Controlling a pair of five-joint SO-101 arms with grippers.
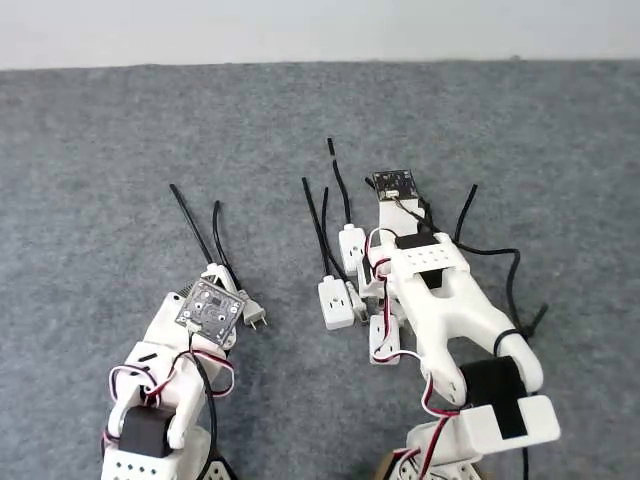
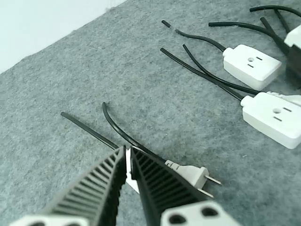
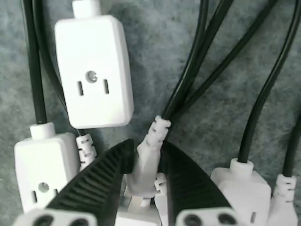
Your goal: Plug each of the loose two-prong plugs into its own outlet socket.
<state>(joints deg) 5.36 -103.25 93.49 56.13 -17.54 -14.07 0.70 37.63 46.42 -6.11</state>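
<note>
Grey carpet (image 1: 100, 150) | right end effector (image 3: 146, 147) grips plug (image 3: 143, 170) | left end effector (image 2: 128, 150) closed, second plug (image 2: 190, 173) just beside

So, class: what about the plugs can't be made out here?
Prongs of the plug in the right gripper: right wrist view, hidden between the jaws.
The white sliver behind the left gripper: left wrist view, covered by the jaws.
One socket: high view, partly under the right arm.

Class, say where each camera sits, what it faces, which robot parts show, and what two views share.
High view: overhead, looking down at the table; left arm, right arm.
Left wrist view: wrist-mounted, facing the loose plug; left gripper.
Right wrist view: wrist-mounted, facing a socket; right gripper around the held plug.
Shared: loose plug, high and left wrist.
</note>
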